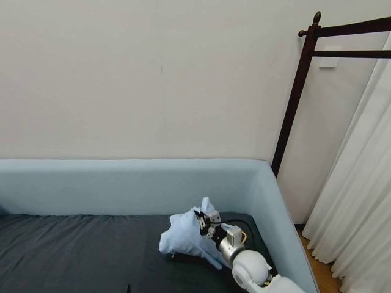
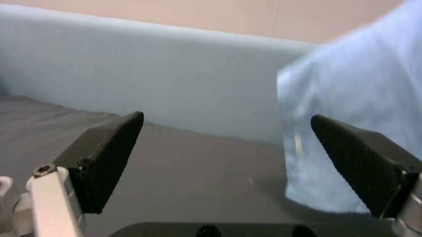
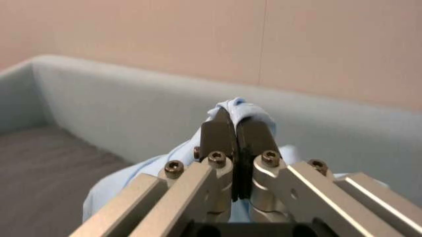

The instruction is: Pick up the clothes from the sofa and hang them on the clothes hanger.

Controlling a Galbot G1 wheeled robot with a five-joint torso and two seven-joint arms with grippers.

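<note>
The right gripper (image 3: pixel 235 123) has jaws clamped on a peak of the blue garment (image 1: pixel 183 237) to raise it from the sofa (image 1: pixel 122 186); the left gripper (image 2: pixel 226 118) hovers beside it, jaws wide.

Long pale blue upholstered sofa (image 1: pixel 122 183) set against a plain wall (image 1: pixel 153 73), with a low straight backrest (image 1: pixel 91 177) and a padded side arm (image 1: pixel 278 220) closing off the right end. Dark grey fabric seat cushion (image 1: pixel 73 250) spread across the inside, faintly creased along its length. Toward the right end of that seat, near the corner of backrest and side arm, a crumpled light blue cloth garment (image 1: pixel 182 238) bunched into a soft mound. Lower folds resting on the dark seat, apart from the backrest behind. Peak drawn upward into a point and pinched between the closed fingers of the right pincer (image 1: pixel 205 221).
</note>
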